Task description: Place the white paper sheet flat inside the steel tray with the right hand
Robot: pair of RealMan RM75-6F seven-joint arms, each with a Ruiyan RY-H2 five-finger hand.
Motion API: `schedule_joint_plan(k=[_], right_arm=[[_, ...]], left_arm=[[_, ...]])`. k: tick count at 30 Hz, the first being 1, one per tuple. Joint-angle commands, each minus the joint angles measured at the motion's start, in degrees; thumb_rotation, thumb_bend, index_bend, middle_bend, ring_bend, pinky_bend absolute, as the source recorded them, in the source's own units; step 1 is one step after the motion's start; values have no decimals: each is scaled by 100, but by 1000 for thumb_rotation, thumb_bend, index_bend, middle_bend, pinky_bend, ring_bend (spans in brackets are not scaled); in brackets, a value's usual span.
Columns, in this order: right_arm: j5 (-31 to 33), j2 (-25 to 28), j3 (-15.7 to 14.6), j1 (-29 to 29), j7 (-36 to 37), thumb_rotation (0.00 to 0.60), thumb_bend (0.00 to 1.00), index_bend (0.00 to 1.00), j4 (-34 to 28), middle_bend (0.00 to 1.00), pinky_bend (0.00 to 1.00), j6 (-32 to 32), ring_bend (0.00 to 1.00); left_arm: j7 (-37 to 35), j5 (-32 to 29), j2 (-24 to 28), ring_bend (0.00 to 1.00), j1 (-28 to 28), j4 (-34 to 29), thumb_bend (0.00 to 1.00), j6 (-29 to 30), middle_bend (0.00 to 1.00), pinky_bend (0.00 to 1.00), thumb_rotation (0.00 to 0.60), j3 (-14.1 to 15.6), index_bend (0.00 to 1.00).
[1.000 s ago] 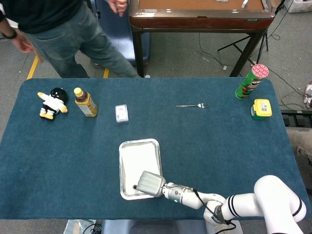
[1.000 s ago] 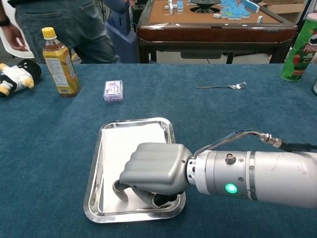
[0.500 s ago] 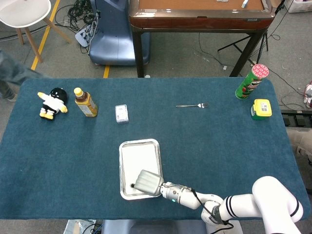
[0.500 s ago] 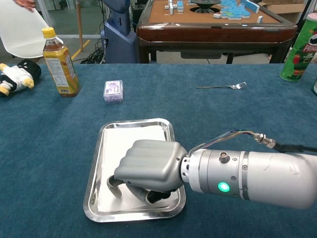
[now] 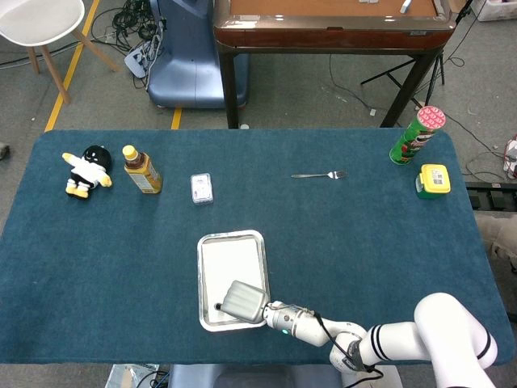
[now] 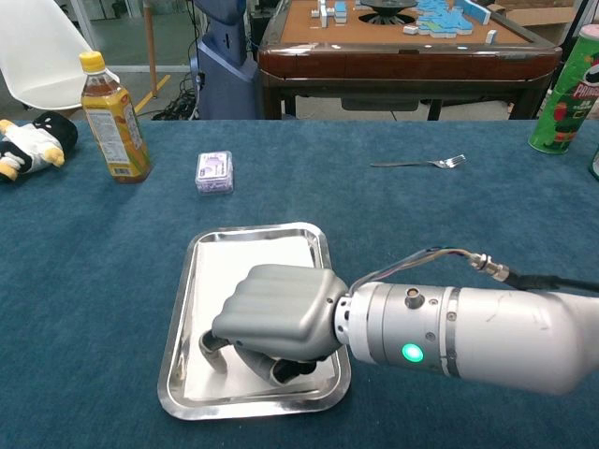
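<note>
The white paper sheet (image 5: 229,268) lies flat inside the steel tray (image 5: 202,283), which sits near the table's front edge. The right hand (image 6: 273,316) hovers over the tray's near right corner with fingers (image 6: 213,350) curled down onto the sheet, gripping nothing I can see. Left hand's out of shot.

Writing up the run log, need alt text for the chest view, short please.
The robot's right hand, fingers curled downward, sits over the near end of a steel tray lined with a white paper sheet on a blue-covered table. Behind the tray are a drink bottle, a small clear packet, a fork and a green can.
</note>
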Motion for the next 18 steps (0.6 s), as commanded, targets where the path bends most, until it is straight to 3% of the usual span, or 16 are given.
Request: schedule_joint_plan(k=[1,18], right_arm=[[25,-20,17,5,-3,600,999,352,17,1000,1000,-4,1000],[27,-36,40,18,80,600,1000,352,-4,1000,1000,39,1000]], left_arm=[[2,1,0,386,-2,-2,278,0,453,546,600,-2,579],[-28,-11,5,386,17,6,278,29,453,546,600,-14,579]])
